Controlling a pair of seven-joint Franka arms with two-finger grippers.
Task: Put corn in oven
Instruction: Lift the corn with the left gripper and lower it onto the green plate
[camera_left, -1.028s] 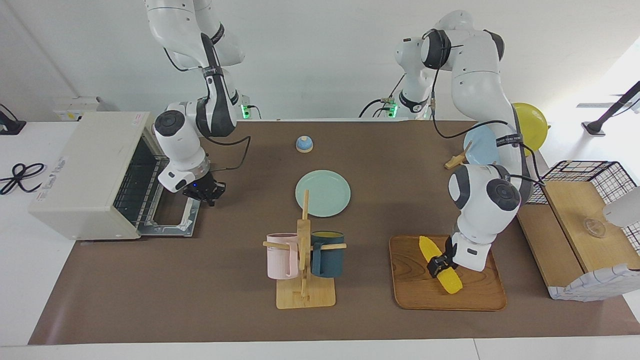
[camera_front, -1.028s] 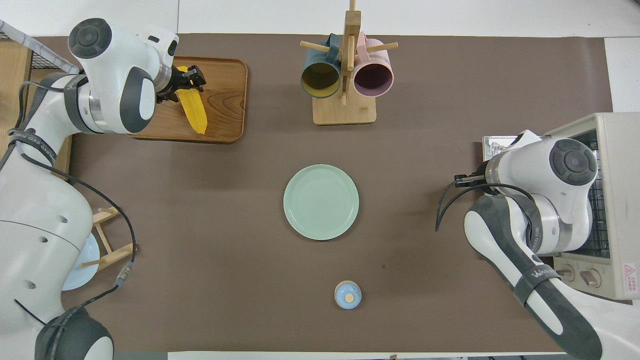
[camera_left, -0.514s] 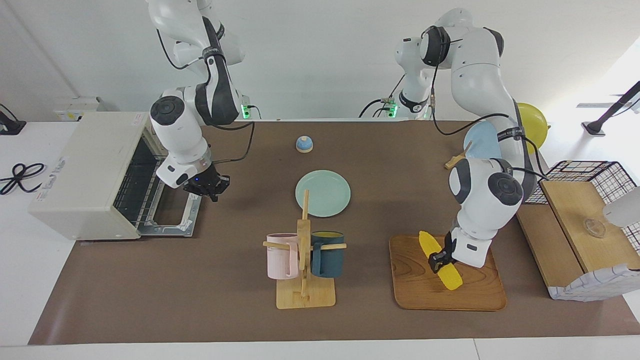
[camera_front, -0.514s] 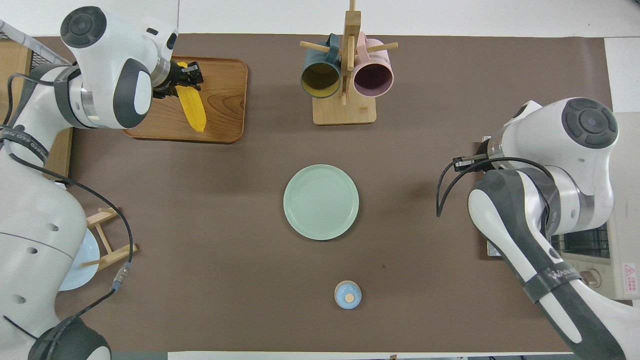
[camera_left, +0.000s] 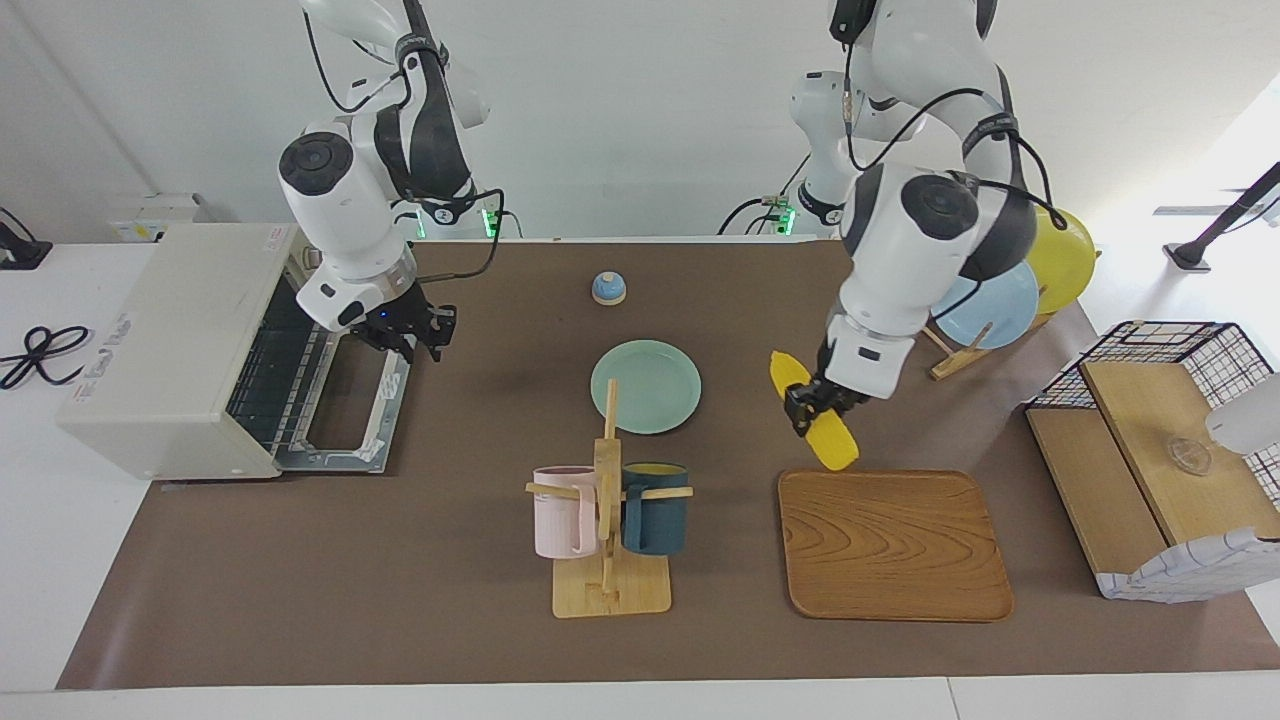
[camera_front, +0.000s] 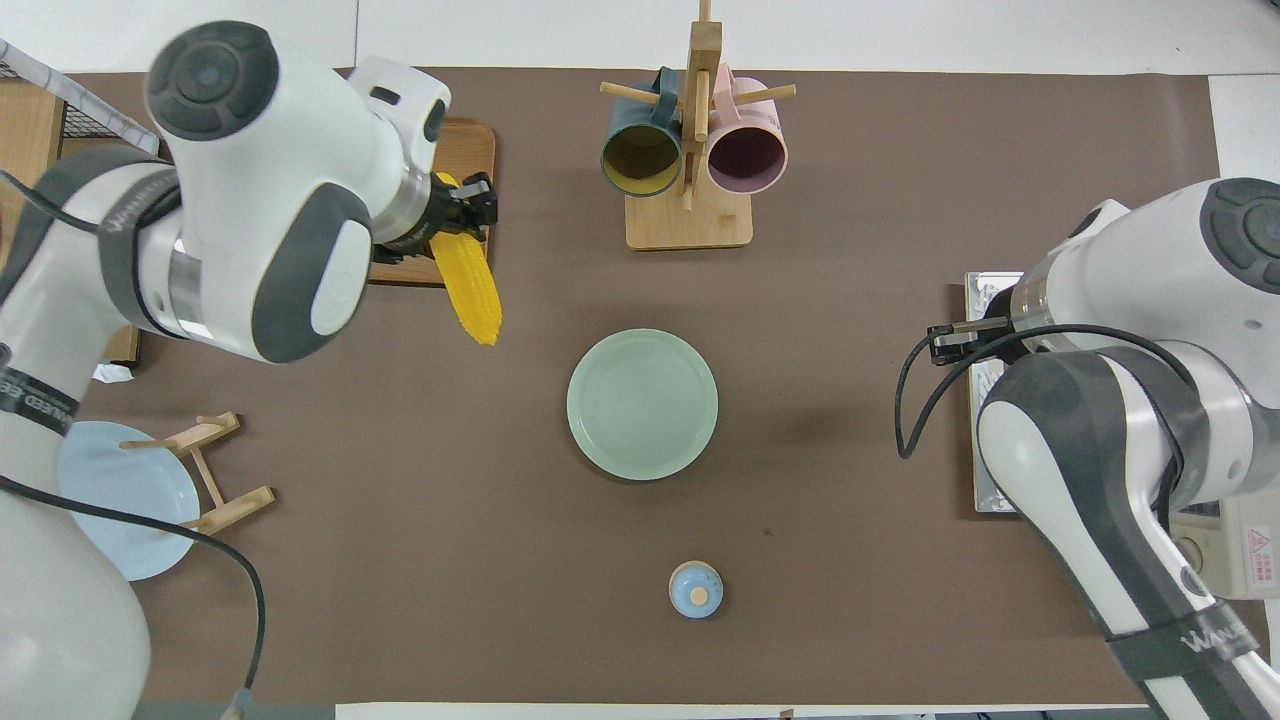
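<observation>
The corn (camera_left: 836, 448) (camera_front: 472, 290), a bright yellow cob, hangs tilted in the air with my left gripper (camera_left: 812, 408) (camera_front: 466, 214) shut on its middle. It is over the brown mat between the wooden tray (camera_left: 890, 545) and the green plate (camera_left: 645, 385). The cream-white oven (camera_left: 170, 340) (camera_front: 1240, 540) stands at the right arm's end of the table. Its door (camera_left: 345, 425) lies folded down, and the wire rack inside shows. My right gripper (camera_left: 405, 335) hovers above that door's edge, holding nothing.
A wooden mug tree (camera_left: 608, 520) with a pink and a dark blue mug stands farther from the robots than the green plate. A small blue bell (camera_left: 608, 288) sits near the robots. A plate rack (camera_left: 1000, 300) and a wooden box (camera_left: 1150, 470) are at the left arm's end.
My left gripper closed on the corn, lifted it off the wooden tray and carried it toward the green plate. My right gripper rose and drew back along the open oven door.
</observation>
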